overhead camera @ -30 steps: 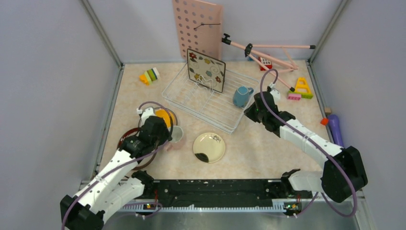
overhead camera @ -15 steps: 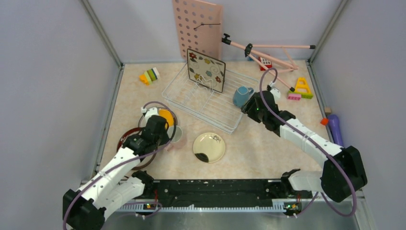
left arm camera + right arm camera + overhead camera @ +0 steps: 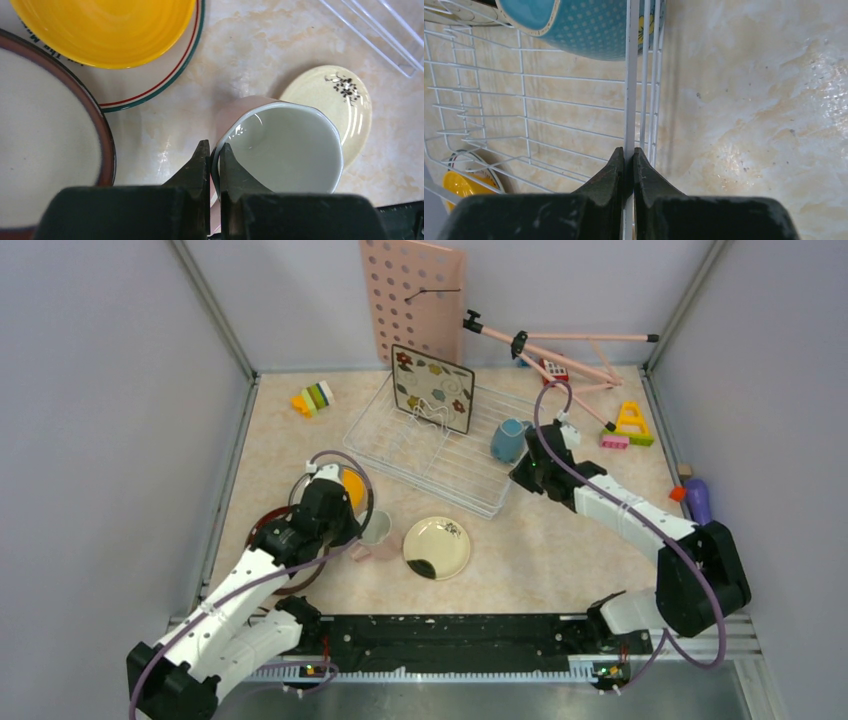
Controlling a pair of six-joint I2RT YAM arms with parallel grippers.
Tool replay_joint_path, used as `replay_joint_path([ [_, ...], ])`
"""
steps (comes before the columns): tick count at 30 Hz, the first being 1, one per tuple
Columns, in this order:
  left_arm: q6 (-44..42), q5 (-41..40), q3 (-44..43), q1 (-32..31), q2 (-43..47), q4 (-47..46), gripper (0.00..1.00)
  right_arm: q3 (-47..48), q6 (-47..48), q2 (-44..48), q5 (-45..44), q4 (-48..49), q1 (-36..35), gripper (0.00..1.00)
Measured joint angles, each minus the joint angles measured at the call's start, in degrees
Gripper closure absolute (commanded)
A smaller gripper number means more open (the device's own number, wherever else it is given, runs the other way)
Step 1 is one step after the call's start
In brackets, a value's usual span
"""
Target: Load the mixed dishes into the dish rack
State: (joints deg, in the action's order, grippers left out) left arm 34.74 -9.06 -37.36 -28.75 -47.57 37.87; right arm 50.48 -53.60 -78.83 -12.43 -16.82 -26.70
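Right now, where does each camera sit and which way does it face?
Top external: above and behind the arms, looking down on the table; both arms and bases show, dish rack at centre.
Left wrist: on the left arm, looking down past the left gripper, shut on the rim of the pink cup.
Right wrist: on the right arm, looking down past the right gripper, shut on the dish rack's edge wire, near the blue cup.
Shared: top and left wrist both show the cream plate.
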Motion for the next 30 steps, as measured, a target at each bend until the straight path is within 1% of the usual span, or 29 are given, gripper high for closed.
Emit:
replay_joint_path([
  [1,-0.5,0.9,-0.4,0.0,0.2,0.2,1.0,0.0,0.2,0.1,-0.2,-0.2,0.3,1.0],
  [2,-0.6,1.6,-0.9,0.0,0.4,0.4,1.0,0.0,0.6,0.3,-0.4,-0.4,0.4,0.94],
  [3,-1.0,2.3,-1.3,0.0,0.6,0.4,1.0,-0.1,1.1,0.5,-0.7,-0.6,0.5,0.75],
  [5,-1.7,3.7,-2.3,0.0,1.2,0.5,1.0,-0.5,2.1,1.3,-1.2,-0.7,0.7,0.31],
  [6,-1.8,4.3,-2.7,0.0,1.5,0.5,1.0,-1.0,3.1,2.3,-1.7,-0.6,0.8,0.14],
  [7,-1.9,5.2,-3.0,0.0,1.9,0.4,1.0,-1.4,4.3,3.8,-2.2,-0.4,0.9,0.11],
  [10,-1.8,8.3,-3.1,0.0,3.1,0.1,1.0,-2.8,8.9,10.0,-3.2,0.4,1.1,0.09],
  [12,-1.6,10.5,-3.2,0.0,3.7,0.2,1.0,-3.7,12.7,14.6,-2.3,1.6,1.2,0.09],
  [15,-0.4,14.1,-4.5,0.0,3.9,0.2,1.0,-5.4,19.1,22.8,3.2,4.1,1.3,0.09],
  [17,1.2,17.0,-5.7,0.0,3.9,-0.9,1.0,-7.1,21.6,27.9,7.5,6.4,1.3,0.09],
  [19,3.3,20.7,-6.8,0.2,3.5,-3.4,1.0,-10.6,22.9,33.6,13.5,10.6,1.3,0.05],
  [20,4.4,22.7,-7.3,0.2,3.0,-4.9,1.0,-12.9,23.0,36.0,16.9,13.3,1.3,0.02],
  [23,8.6,28.6,-8.4,0.3,0.0,-11.0,1.0,-18.7,21.3,40.2,25.5,20.6,1.3,0.01],
  [28,18.5,37.1,-8.3,0.4,-5.5,-24.8,1.0,-24.2,14.1,38.0,36.6,31.8,1.1,0.01],
  [30,23.6,39.6,-8.1,0.4,-7.5,-31.6,1.0,-26.2,12.2,37.4,39.0,36.1,0.4,0.01],
])
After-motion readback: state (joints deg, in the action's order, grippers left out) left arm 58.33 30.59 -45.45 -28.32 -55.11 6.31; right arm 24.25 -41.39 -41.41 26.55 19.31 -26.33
